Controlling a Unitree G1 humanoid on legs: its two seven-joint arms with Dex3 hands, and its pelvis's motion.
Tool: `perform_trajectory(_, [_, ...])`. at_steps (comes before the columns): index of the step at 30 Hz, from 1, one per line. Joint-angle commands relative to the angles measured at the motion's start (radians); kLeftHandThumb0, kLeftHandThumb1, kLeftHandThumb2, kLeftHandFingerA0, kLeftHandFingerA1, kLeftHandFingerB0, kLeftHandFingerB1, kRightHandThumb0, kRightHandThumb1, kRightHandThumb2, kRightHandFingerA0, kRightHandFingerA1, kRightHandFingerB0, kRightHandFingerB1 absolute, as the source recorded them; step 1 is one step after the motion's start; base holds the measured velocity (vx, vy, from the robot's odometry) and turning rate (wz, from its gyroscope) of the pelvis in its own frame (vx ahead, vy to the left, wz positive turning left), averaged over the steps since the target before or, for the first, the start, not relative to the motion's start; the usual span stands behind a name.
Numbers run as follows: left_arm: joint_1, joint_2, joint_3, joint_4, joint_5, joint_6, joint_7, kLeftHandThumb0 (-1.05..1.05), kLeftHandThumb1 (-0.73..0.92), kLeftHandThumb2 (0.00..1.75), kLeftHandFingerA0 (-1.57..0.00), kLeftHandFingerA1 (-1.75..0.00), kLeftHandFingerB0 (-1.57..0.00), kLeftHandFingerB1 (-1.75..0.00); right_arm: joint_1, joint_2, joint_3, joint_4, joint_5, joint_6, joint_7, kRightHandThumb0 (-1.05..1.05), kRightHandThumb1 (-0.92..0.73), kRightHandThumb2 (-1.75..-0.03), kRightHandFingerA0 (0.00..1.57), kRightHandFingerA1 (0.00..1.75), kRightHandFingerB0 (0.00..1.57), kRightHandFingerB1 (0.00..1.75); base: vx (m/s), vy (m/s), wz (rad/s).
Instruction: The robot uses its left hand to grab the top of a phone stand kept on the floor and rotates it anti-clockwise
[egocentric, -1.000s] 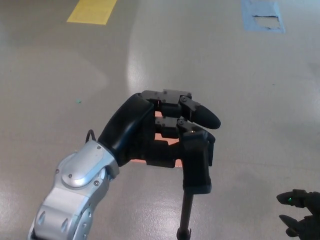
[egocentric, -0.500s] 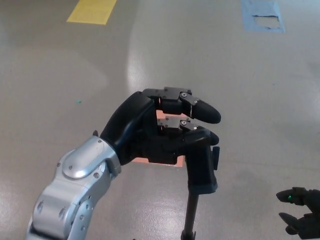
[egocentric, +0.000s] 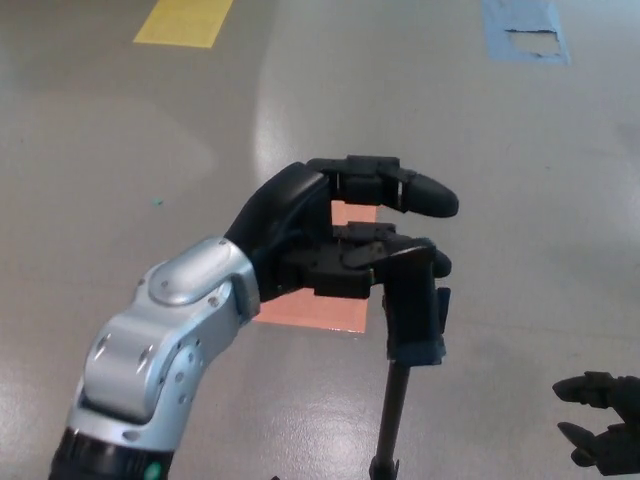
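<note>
The silver-cased left forearm is raised from the lower left, its black left hand (egocentric: 345, 235) curled over the black clamp head of the slim black phone stand (egocentric: 412, 320), which is gripped between fingers and thumb. The stand is set upright on the grey floor (egocentric: 120, 140), beside a flat orange-brown pad (egocentric: 315, 310). At the lower right corner, the black right hand (egocentric: 600, 425) is seen with fingers apart, holding nothing.

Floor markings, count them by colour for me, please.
Yellow patch: 1
Blue patch: 1
Orange patch: 1
Total: 3
</note>
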Motion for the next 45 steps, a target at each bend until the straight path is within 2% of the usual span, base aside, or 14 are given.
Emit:
perform_trajectory(1, [-0.127,-0.056,0.006,0.146,-0.031,0.210,0.052,-0.18,0.74,0.62,-1.08,-0.62,-0.91,-0.60,-0.020,-0.027,0.008,-0.013,-0.006,0.033,0.021,-0.59,-0.68,-0.90,0.49,0.53,0.06,0.35,0.00,0.000,0.00])
perform_trajectory(14, [-0.251,-0.062,0.001,0.286,-0.010,0.269,0.039,-0.20,0.74,0.63,-1.11,-0.65,-0.91,-0.62,-0.029,-0.028,0.032,-0.029,-0.025,0.050,0.013,-0.60,-0.68,-0.90,0.45,0.51,0.08,0.36,0.00,0.000,0.00])
perform_trajectory(15, [-0.260,-0.060,0.001,0.300,-0.010,0.276,0.035,-0.20,0.73,0.64,-1.11,-0.66,-0.91,-0.63,-0.029,-0.030,0.038,-0.036,-0.029,0.055,0.012,-0.54,-0.80,-0.64,0.53,0.39,0.12,0.24,0.00,0.000,0.00])
perform_trajectory(22, [-0.275,-0.056,0.009,0.337,-0.013,0.290,0.026,-0.19,0.72,0.68,-1.11,-0.69,-0.90,-0.66,-0.025,-0.035,0.042,-0.045,-0.026,0.051,0.019,-0.60,-0.68,-0.90,0.46,0.51,0.08,0.35,0.00,0.000,0.00])
perform_trajectory(25, [-0.277,-0.054,0.019,0.350,-0.022,0.295,0.016,-0.19,0.73,0.68,-1.10,-0.69,-0.88,-0.66,-0.023,-0.035,0.042,-0.044,-0.025,0.045,0.019,-0.54,-0.81,-0.65,0.52,0.39,0.12,0.25,0.00,0.000,0.00])
perform_trajectory(30, [-0.282,-0.053,0.031,0.364,-0.027,0.309,0.010,-0.20,0.73,0.68,-1.11,-0.68,-0.88,-0.66,-0.023,-0.035,0.042,-0.044,-0.024,0.046,0.021,-0.53,-0.81,-0.65,0.52,0.39,0.12,0.24,0.00,0.000,0.00])
perform_trajectory(31, [-0.280,-0.054,0.033,0.366,-0.029,0.310,0.009,-0.20,0.72,0.67,-1.11,-0.68,-0.89,-0.66,-0.022,-0.036,0.042,-0.047,-0.023,0.048,0.024,-0.61,-0.69,-0.89,0.46,0.51,0.08,0.34,0.00,0.000,0.00])
perform_trajectory(33, [-0.275,-0.054,0.036,0.364,-0.032,0.315,0.008,-0.20,0.72,0.67,-1.12,-0.67,-0.89,-0.65,-0.022,-0.035,0.045,-0.047,-0.027,0.051,0.021,-0.62,-0.69,-0.89,0.47,0.51,0.08,0.35,0.00,0.000,0.00])
perform_trajectory(34, [-0.272,-0.052,0.033,0.362,-0.030,0.309,0.005,-0.20,0.72,0.67,-1.11,-0.66,-0.89,-0.63,-0.022,-0.035,0.045,-0.046,-0.028,0.051,0.020,-0.54,-0.81,-0.65,0.53,0.39,0.12,0.25,0.00,0.000,0.00])
perform_trajectory(37, [-0.263,-0.046,0.021,0.355,-0.022,0.286,-0.007,-0.22,0.74,0.65,-1.10,-0.64,-0.88,-0.57,-0.022,-0.035,0.045,-0.044,-0.027,0.050,0.020,-0.53,-0.81,-0.65,0.53,0.39,0.12,0.25,0.00,0.000,0.00])
perform_trajectory(38, [-0.263,-0.040,0.017,0.354,-0.025,0.284,-0.021,-0.35,0.67,0.60,-0.81,-0.52,-0.59,-0.41,-0.021,-0.036,0.042,-0.045,-0.023,0.048,0.026,-0.53,-0.83,-0.64,0.53,0.39,0.11,0.26,0.00,0.000,0.00])
perform_trajectory(39, [-0.264,-0.036,0.015,0.354,-0.028,0.283,-0.031,-0.35,0.67,0.60,-0.81,-0.52,-0.59,-0.41,-0.020,-0.037,0.040,-0.046,-0.020,0.047,0.030,-0.53,-0.83,-0.64,0.53,0.39,0.11,0.26,0.00,0.000,0.00])
perform_trajectory(40, [-0.267,-0.019,-0.005,0.345,-0.026,0.281,-0.060,-0.66,0.50,0.77,-0.21,-0.44,-0.10,-0.36,-0.018,-0.038,0.030,-0.042,-0.007,0.040,0.044,-0.60,-0.68,-0.88,0.48,0.53,0.07,0.32,0.00,0.000,0.00])
perform_trajectory(45, [-0.264,0.029,-0.053,0.296,-0.033,0.262,-0.135,-0.81,0.50,0.86,0.00,-0.10,0.00,-0.05,-0.013,-0.045,0.025,-0.035,-0.005,0.010,0.054,-0.61,-0.68,-0.89,0.49,0.54,0.07,0.34,0.00,0.000,0.00])
